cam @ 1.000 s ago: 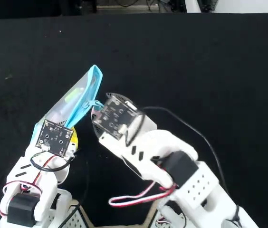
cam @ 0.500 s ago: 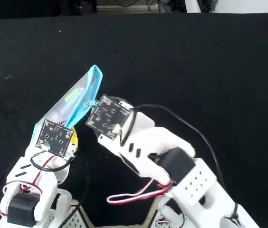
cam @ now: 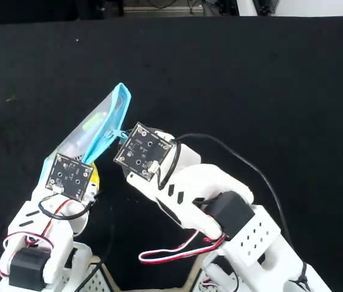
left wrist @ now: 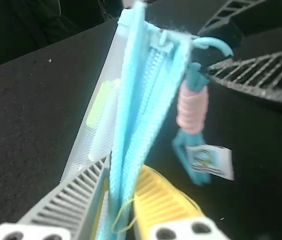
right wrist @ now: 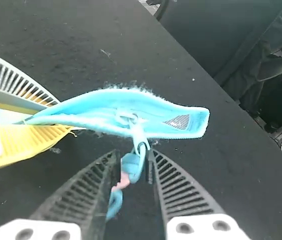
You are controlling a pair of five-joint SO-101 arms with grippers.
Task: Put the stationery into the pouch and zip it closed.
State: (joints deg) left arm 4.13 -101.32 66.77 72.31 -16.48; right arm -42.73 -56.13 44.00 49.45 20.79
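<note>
My right hand (right wrist: pixel 133 157) is clamping shut on the zip pull (left wrist: pixel 193 100), which is hanging from the slider (right wrist: pixel 126 119). The slider is sitting partway along the top edge of the pouch (cam: pixel 101 125). My left hand (left wrist: pixel 123 172) is gripping the pouch's near end, holding it edge-up and slanted above the black worktop (cam: pixel 250 79). A yellow-green stationery item (left wrist: pixel 100 105) is showing through the pouch's clear side, so I am judging the loading step complete. Zipping appears to be under way. The stretch beyond the slider is looking open, though I cannot confirm it. The remaining step is drawing the slider to the far end.
</note>
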